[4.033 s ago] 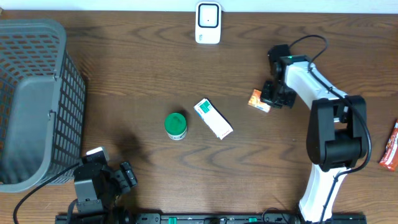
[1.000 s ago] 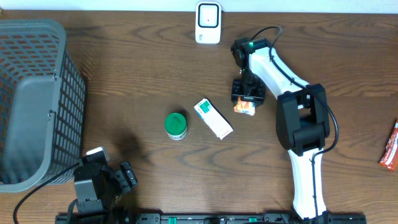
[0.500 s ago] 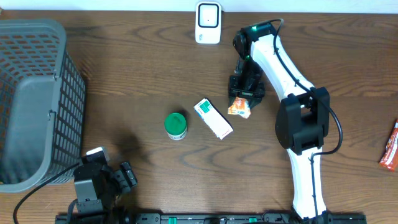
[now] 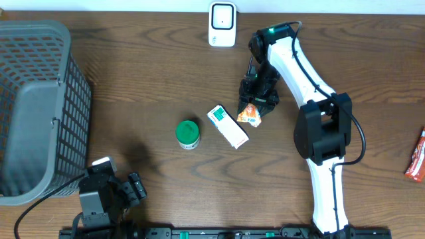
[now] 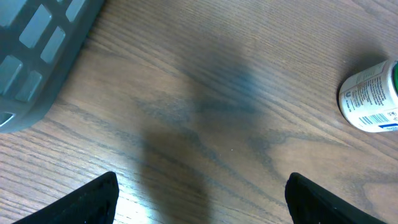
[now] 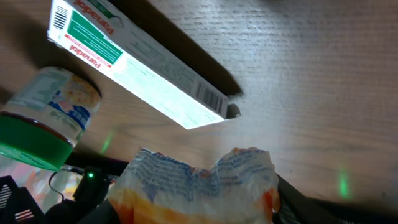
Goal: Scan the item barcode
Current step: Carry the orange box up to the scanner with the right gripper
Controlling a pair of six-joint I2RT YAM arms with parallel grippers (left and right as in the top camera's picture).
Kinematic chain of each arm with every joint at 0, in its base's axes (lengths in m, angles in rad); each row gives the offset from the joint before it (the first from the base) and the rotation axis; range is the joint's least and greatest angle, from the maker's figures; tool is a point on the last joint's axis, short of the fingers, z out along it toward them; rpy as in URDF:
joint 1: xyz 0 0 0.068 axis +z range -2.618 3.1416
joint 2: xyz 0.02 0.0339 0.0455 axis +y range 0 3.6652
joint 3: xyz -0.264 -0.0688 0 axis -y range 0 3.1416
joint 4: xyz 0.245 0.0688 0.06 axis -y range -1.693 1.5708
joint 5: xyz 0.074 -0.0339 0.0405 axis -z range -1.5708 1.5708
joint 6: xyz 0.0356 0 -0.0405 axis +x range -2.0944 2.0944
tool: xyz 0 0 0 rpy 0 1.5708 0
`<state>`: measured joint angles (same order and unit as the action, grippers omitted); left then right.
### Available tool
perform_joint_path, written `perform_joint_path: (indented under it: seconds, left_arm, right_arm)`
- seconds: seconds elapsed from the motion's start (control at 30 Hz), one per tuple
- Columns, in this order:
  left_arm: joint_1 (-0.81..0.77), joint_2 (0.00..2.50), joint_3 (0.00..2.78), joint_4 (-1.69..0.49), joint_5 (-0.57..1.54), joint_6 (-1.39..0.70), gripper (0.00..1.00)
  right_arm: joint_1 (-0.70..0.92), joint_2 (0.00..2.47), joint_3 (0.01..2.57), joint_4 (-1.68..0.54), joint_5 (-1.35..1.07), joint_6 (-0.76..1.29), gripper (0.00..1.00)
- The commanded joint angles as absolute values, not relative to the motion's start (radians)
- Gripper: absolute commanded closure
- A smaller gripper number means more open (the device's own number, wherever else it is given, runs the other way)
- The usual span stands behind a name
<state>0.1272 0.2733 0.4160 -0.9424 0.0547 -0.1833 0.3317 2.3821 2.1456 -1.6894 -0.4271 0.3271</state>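
Note:
A crumpled orange and white snack packet (image 4: pixel 250 115) hangs between the fingers of my right gripper (image 4: pixel 254 106), just right of the white and green box (image 4: pixel 228 126). In the right wrist view the packet (image 6: pixel 199 180) fills the bottom of the frame, with my right gripper (image 6: pixel 196 202) shut on it and printed text facing the camera. The white barcode scanner (image 4: pixel 222 24) stands at the table's far edge, apart from the packet. My left gripper (image 4: pixel 135 188) rests at the front left, open with nothing in it (image 5: pixel 199 205).
A green-lidded bottle (image 4: pixel 188 134) stands left of the box. A grey basket (image 4: pixel 33 113) fills the left side. Another orange-red packet (image 4: pixel 416 156) lies at the right edge. The right wrist view shows the box (image 6: pixel 137 68) and bottle (image 6: pixel 43 118) close below.
My right arm has carried the orange packet from the right side leftwards and a little toward the front, ending beside the box. The left arm has not moved.

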Motion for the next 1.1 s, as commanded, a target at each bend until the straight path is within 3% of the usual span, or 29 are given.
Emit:
perform_joint_path:
  seconds: [0.0, 0.3, 1.07]
  left_arm:
    - [0.128, 0.271, 0.422, -0.945, 0.063, -0.178, 0.14]
    - [0.128, 0.271, 0.422, -0.945, 0.064, -0.178, 0.14]
    - [0.128, 0.271, 0.422, -0.945, 0.063, -0.178, 0.14]
  right_arm:
    - [0.348, 2.380, 2.163, -1.640, -0.434, 0.298, 0.52]
    - [0.348, 2.380, 2.185, -1.372, -0.398, 0.304, 0.51]
    - [0.358, 2.381, 2.274, -0.730, 0.003, 0.387, 0.51]
